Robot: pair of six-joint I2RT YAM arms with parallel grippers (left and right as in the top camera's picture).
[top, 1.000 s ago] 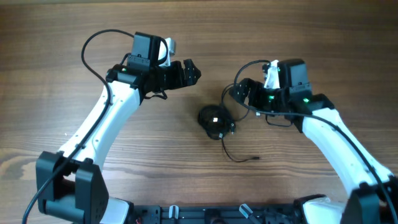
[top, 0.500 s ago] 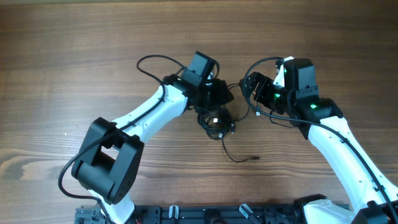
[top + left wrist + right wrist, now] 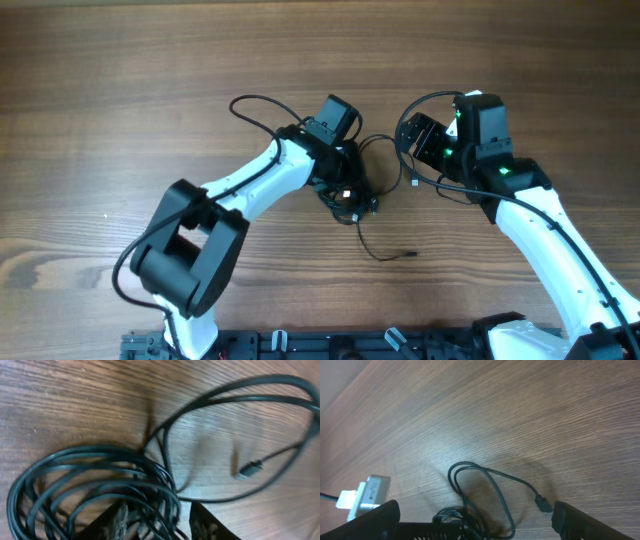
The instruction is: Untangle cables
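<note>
Brown wood-grain counter (image 3: 120, 100) fills my view. The cables (image 3: 348, 197) lie bundled at centre, under my left hand (image 3: 345, 172), fingers (image 3: 206, 525) straddling the coils; whether they clamp, I cannot tell. My right hand (image 3: 413, 135), wide apart and empty, hovers just upper right.

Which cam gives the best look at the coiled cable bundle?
Left wrist: the cable bundle fills the lower left, individual loops distinct. Overhead shows it as a small dark clump, strands unresolved. Right wrist catches only its edge at the frame bottom.
</note>
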